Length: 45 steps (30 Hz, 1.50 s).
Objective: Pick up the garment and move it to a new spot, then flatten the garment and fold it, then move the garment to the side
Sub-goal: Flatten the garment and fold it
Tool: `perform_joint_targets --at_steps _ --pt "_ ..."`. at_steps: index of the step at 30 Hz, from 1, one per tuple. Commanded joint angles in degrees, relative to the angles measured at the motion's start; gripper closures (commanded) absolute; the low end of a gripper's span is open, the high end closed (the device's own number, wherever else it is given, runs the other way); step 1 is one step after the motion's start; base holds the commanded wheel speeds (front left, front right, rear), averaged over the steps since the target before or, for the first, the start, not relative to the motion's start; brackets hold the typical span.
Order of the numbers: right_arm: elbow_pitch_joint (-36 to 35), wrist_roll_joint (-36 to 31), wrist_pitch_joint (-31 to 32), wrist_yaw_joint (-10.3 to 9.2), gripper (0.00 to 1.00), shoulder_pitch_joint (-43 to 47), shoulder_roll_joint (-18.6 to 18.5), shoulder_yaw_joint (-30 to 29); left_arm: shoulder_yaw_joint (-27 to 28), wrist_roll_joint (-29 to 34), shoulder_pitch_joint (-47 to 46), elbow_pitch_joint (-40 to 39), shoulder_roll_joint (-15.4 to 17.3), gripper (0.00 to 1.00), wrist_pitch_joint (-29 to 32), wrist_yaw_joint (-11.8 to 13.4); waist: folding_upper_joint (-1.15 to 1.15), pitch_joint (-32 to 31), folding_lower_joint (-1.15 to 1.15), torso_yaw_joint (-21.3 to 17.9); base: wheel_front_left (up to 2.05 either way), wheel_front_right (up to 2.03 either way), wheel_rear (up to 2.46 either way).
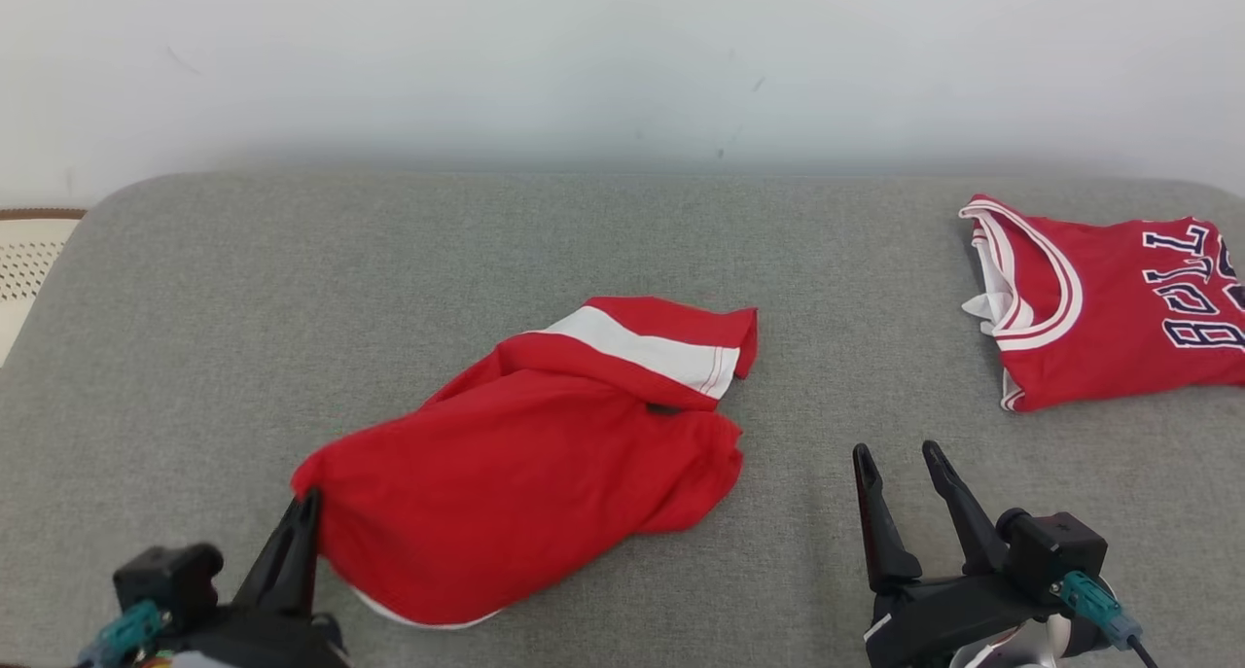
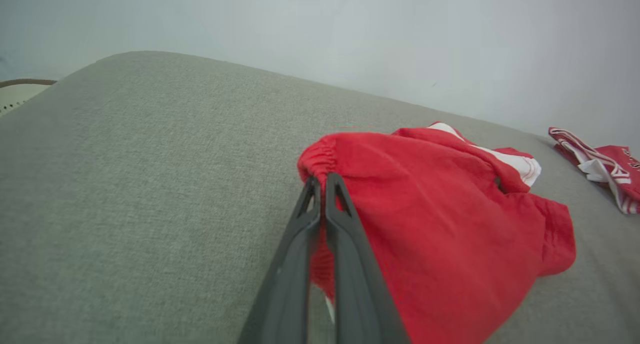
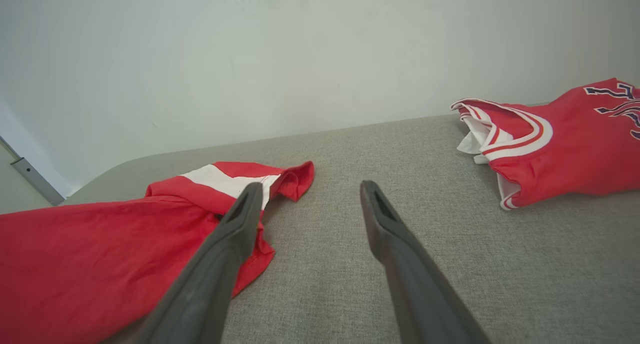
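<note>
a: where's the garment?

b: the red garment (image 1: pixel 525 464) lies crumpled on the grey padded surface (image 1: pixel 243 308), about the middle and a little toward the robot's left. a white band edged with thin red lines crosses its far, folded-over part.

a: what's the left gripper doing?

b: the left gripper (image 1: pixel 303 512) sits at the garment's near-left corner. in the left wrist view its two fingers are pressed together with red cloth pinched between them, just below a gathered, elastic-looking edge. so it's clamped on the garment.

a: is the cloth lifted?

b: a little, at the gripped corner. most of it rests on the surface.

a: and the right gripper?

b: the right gripper (image 1: pixel 897 451) has its fingers spread wide with nothing between them. it is low over bare grey fabric to the right of the garment. in its own wrist view the left finger overlaps the garment's edge, but whether it touches i can't tell.

a: anything else there?

b: a red jersey (image 1: pixel 1099 308) with white trim and dark lettering lies at the far right, well apart from the garment. a pale wall (image 1: pixel 622 55) stands behind.
</note>
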Motion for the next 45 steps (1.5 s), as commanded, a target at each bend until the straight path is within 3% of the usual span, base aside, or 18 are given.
perform_joint_targets --at_steps 1,4,8,9,10,18,27,31,38,45 --pt "0.3 0.4 0.0 0.01 0.0 0.3 0.0 -0.1 0.0 1.1 1.7 0.8 1.0 1.0 -0.7 0.5 0.0 -0.1 0.0 -0.3 0.0 0.0 0.0" --pt "0.4 0.0 0.2 0.01 0.0 0.9 0.0 -0.2 -0.7 3.1 3.3 2.3 2.1 1.0 -1.8 1.5 0.0 -0.1 0.0 -0.5 0.0 0.0 0.0" --pt "0.3 -0.4 0.5 0.01 0.0 1.1 0.0 -0.8 -1.3 3.5 3.6 4.0 1.0 1.0 -3.3 1.7 0.0 0.0 0.0 -0.5 0.0 0.0 0.0" --pt "0.3 -0.5 0.6 0.01 0.0 1.1 0.0 -1.0 -1.4 3.8 3.3 4.4 0.8 0.56 -3.9 1.7 0.0 0.0 0.0 -0.4 0.0 0.0 0.0" --pt "0.2 -0.6 0.6 0.01 0.0 1.2 0.0 -1.1 -1.4 3.8 3.0 4.5 0.2 0.0 -4.5 1.6 0.0 0.0 0.0 -0.3 0.0 0.0 0.0" --pt "-0.2 -0.8 0.8 0.01 0.0 1.5 0.0 -1.7 0.3 6.9 2.8 2.5 -1.6 0.0 -7.3 2.6 0.0 -0.6 0.0 0.9 0.0 0.0 0.0" --pt "-0.5 -0.3 1.1 0.01 0.0 2.5 0.0 -1.9 5.4 17.4 8.3 -10.8 -4.5 0.0 -7.6 5.8 0.0 -1.1 0.0 2.5 0.0 0.0 0.0" --pt "0.0 0.6 1.6 0.01 0.0 2.9 0.0 -1.4 8.1 19.2 10.9 -13.3 -6.4 0.0 -7.6 6.5 0.0 -1.0 0.0 3.0 0.0 0.0 0.0" --pt "2.0 1.5 3.2 0.01 0.0 2.4 0.0 0.5 10.9 20.3 11.4 -12.9 -8.0 0.0 -7.6 4.0 0.0 -0.8 0.0 4.2 0.0 0.0 0.0" --pt "8.9 2.8 5.9 0.01 0.0 -2.6 0.0 4.3 11.3 21.5 10.5 -12.2 -10.2 0.0 -7.6 2.1 0.0 -0.3 0.0 6.9 0.0 0.0 0.0"
